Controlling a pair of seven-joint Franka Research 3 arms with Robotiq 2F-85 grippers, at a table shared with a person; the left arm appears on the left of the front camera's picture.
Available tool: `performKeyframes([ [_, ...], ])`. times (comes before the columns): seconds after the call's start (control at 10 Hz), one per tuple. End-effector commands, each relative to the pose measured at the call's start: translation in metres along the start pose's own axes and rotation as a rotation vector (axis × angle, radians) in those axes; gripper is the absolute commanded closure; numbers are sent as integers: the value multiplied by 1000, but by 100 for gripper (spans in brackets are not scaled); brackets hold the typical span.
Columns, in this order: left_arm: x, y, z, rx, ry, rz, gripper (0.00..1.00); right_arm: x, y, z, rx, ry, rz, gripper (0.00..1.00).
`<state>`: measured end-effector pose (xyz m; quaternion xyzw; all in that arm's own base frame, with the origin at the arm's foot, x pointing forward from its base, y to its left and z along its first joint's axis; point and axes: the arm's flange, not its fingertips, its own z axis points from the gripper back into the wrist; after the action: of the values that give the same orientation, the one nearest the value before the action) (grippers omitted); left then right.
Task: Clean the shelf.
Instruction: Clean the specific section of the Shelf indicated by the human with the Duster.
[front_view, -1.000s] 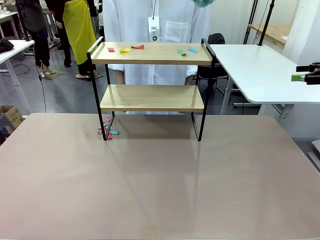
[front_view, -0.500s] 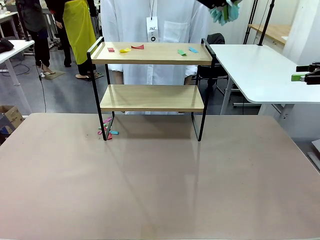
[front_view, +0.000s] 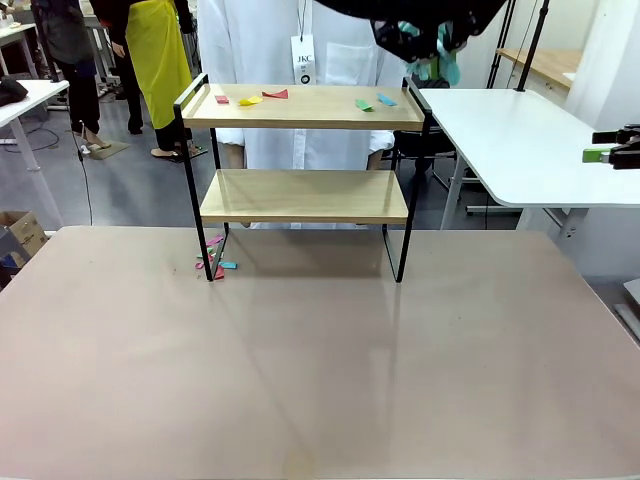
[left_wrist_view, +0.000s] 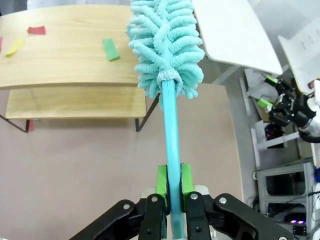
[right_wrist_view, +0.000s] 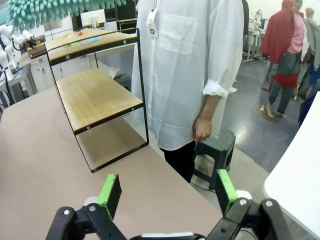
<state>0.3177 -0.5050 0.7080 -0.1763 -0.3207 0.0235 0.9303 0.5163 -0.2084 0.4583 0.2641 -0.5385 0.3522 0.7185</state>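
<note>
Clamping the handle of a teal duster (left_wrist_view: 167, 45), the left pincer (left_wrist_view: 171, 180) hangs above the shelf (front_view: 300, 107); the right pincer (right_wrist_view: 167, 191) stands apart.

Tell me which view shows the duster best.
Left wrist view: the duster, fluffy head and handle, clamped in the left gripper over the shelf. Front view shows a bit of its head at the top; right wrist view catches its head at the top edge.

- shelf (front_view: 300, 107): light wood boards, black frame
- duster (left_wrist_view: 167, 45): teal head, teal handle
- paper scraps (front_view: 275, 94): red, yellow, green, blue
- left gripper (left_wrist_view: 171, 181): black, green pads (left_wrist_view: 161, 180)
- right gripper (right_wrist_view: 167, 192): black, green pads
- tabletop (front_view: 320, 360): tan
- person's coat (right_wrist_view: 185, 65): white
</note>
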Motion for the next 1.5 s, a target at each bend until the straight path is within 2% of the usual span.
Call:
performKeyframes([
  [0.0,-3,7,-3,22,27,6,87,2,1,0,0,-1,4,0],
  [0.3,-9,12,-20,75,109,-23,87,2,1,0,0,-1,4,0],
  [0.7,-13,13,-33,77,182,-30,87,2,1,0,0,-1,4,0],
  [0.9,-4,14,-25,32,176,23,87,2,1,0,0,-1,4,0],
  [1.0,-14,11,-36,88,163,-12,87,2,1,0,0,-1,4,0],
  [1.4,-14,11,-36,88,163,-12,87,2,1,0,0,-1,4,0],
])
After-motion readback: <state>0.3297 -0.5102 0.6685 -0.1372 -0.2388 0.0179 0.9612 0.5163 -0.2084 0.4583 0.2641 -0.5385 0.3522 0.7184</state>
